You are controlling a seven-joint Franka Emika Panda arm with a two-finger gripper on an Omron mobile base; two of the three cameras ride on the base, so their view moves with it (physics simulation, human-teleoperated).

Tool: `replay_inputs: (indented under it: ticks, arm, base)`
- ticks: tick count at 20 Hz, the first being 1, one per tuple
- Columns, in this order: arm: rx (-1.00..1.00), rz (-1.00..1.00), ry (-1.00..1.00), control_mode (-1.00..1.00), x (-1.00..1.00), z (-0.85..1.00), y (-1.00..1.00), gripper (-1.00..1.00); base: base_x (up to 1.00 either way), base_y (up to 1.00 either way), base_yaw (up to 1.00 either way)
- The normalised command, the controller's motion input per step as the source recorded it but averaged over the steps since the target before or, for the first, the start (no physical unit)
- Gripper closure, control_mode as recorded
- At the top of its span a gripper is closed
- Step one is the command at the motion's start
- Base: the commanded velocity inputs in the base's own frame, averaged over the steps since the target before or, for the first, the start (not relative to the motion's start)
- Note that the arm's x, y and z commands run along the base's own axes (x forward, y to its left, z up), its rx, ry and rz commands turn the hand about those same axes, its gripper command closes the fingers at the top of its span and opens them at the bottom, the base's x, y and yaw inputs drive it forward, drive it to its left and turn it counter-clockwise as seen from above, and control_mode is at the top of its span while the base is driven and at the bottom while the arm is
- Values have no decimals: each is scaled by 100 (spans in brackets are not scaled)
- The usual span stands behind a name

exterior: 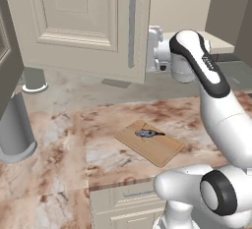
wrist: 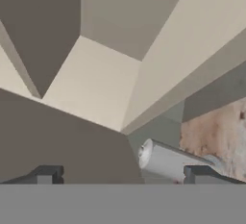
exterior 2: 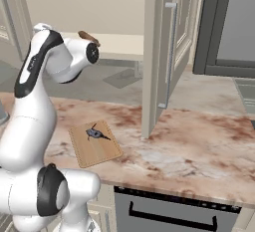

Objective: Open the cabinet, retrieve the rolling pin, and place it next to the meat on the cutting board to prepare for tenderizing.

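Observation:
The cabinet [exterior 2: 162, 37] has a door swung open, its grey bar handle [exterior 2: 172, 52] facing the room. On the pale inner shelf [exterior 2: 119, 44] a brown end of the rolling pin [exterior 2: 88, 37] sticks out behind my wrist. My hand reaches into the opening past the door edge [exterior: 147, 31]. In the hand view my gripper [wrist: 124, 176] is open, its fingertips [wrist: 45, 175] far apart with nothing between them, facing the cabinet's inside. The tan cutting board [exterior: 151, 143] [exterior 2: 94, 144] lies on the marble counter, and the small grey-blue meat [exterior: 146, 133] [exterior 2: 97, 134] rests on it.
Two grey cylinders [exterior: 15, 132] [exterior: 34, 80] stand on the counter at the left, and one grey cylinder [wrist: 166, 160] lies low in the hand view. A grey shadow lies under the cabinet. Cream drawers [exterior: 123, 198] and a dark appliance front [exterior 2: 169, 211] lie below the counter edge.

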Motion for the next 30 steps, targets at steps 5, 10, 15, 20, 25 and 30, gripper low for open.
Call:
replay_inputs:
  ticks: [5, 10, 15, 20, 25, 30]
  arm:
    - [0, 17, 0, -100, -15, -7, 80, -100]
    - [0, 16, -1, -100, -53, -3, 78, -100]
    - [0, 15, -6, -100, -88, -3, 84, -100]
    - [0, 14, -5, -100, -83, -2, 87, -100]
    - [0, 12, -2, -100, -59, -2, 91, -100]
    - [-1, 7, 0, -100, -26, -4, 83, -100]
  base:
    - [0, 0, 0]
    - [0, 0, 0]
    - [0, 0, 0]
    - [0, 0, 0]
    - [0, 0, 0]
    - [0, 0, 0]
